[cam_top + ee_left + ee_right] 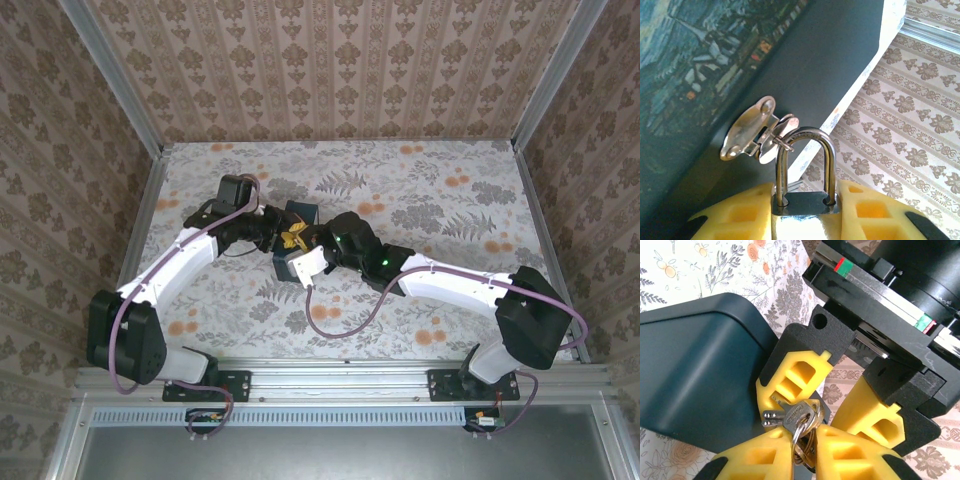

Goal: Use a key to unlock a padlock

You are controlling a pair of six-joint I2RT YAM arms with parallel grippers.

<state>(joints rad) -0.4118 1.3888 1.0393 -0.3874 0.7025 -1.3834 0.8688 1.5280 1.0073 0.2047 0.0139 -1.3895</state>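
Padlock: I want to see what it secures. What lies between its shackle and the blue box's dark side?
A silvery hasp, mounted on the blue box; the shackle of the padlock passes through its loop. The left wrist view shows this.

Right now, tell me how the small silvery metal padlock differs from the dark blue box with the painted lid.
The padlock is tiny, shiny metal; the box is far larger, matte dark blue. The padlock sits pinched in the left gripper; the box does not. Shared: the shackle runs through the box's hasp.
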